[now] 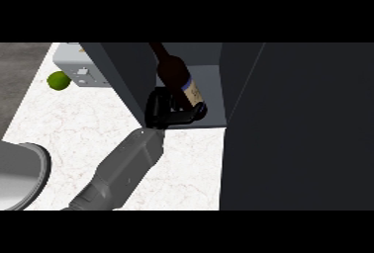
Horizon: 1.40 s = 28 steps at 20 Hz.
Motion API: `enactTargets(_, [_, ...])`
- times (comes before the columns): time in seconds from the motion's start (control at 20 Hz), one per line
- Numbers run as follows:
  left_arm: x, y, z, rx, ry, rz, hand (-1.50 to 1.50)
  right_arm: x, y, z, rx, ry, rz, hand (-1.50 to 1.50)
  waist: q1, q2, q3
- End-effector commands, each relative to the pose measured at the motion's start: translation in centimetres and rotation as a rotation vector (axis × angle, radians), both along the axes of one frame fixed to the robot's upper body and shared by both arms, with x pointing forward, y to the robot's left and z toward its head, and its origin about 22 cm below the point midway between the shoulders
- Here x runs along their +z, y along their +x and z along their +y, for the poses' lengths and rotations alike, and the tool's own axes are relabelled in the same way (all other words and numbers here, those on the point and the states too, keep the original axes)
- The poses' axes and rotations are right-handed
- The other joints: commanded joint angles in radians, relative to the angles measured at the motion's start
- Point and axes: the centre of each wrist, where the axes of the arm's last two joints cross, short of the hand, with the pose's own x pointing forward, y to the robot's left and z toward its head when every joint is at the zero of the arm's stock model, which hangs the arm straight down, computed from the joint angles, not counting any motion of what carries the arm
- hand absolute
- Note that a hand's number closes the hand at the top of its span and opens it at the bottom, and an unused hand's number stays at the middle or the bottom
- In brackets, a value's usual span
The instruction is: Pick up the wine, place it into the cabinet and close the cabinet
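Note:
A dark wine bottle with a pale label leans inside the open cabinet, its neck pointing up and slightly left. My left hand reaches into the cabinet's opening, fingers curled round the bottle's lower part and hiding its base. The grey forearm comes in from the lower left over the white counter. The cabinet's dark door stands open toward me and fills the right side of the view. My right hand does not show.
A green lime lies on the marble counter at the far left. Behind it stands a light grey box. A grey round dish sits at the lower left edge.

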Motion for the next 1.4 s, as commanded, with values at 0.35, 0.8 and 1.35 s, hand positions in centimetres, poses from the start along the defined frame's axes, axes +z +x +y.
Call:
enactTargets(0.35, [3.2, 3.5, -0.1, 0.012, -0.024, 0.023, 1.50, 0.7, 0.9, -1.0, 0.000, -0.015, -0.014, -1.50, 0.002, 0.002, 0.000])
enactTargets(0.8, [1.3, 2.9, 1.4, 0.063, 0.065, 0.078, 1.50, -0.7, 0.4, -0.5, 0.011, 0.002, -0.010, -1.50, -0.011, 0.006, 0.000])
enactTargets(1.35, [-0.1, 2.3, 2.5, 0.189, 0.014, -0.008, 1.50, 0.3, 1.0, -1.1, 0.015, -0.032, -0.015, -1.50, -0.016, 0.009, 0.000])
